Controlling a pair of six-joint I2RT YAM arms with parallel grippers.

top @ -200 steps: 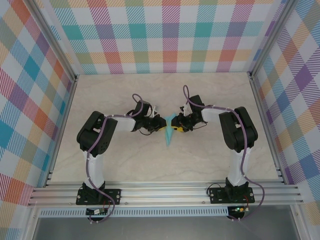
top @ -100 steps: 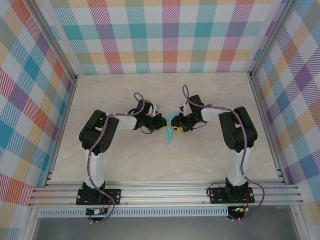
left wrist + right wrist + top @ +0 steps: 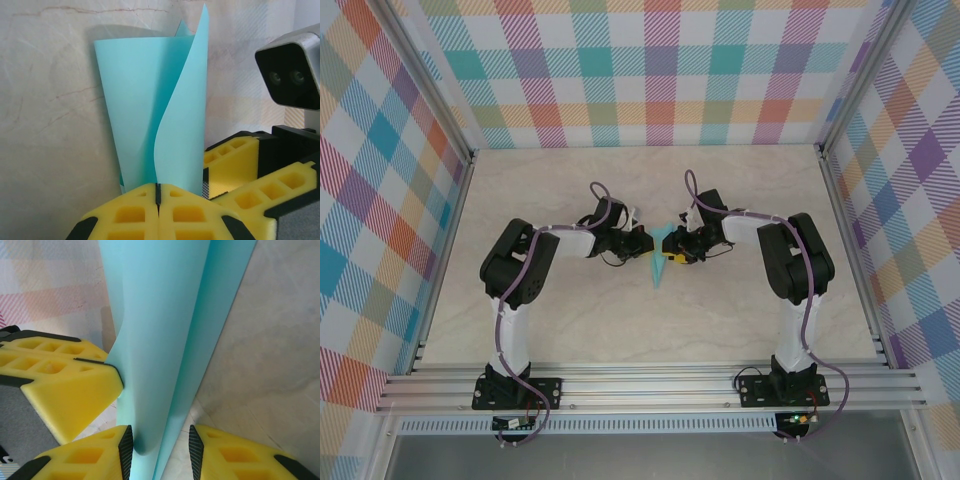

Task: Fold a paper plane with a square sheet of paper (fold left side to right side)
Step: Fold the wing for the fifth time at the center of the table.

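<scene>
"Paper plane (image 3: 660, 268), where is it?"
"Mid-table, a narrow folded turquoise sheet between the two grippers, its point toward the arm bases."
"Surroundings?"
"Pale marbled table (image 3: 570, 320), with pastel checked walls (image 3: 650, 70) around it."
"And the grippers?"
"Left gripper (image 3: 157, 195): yellow fingers pressed together, pinching the paper's edge. Right gripper (image 3: 160, 442): fingers partly spread, with the paper running through the gap and touching one pad."
</scene>
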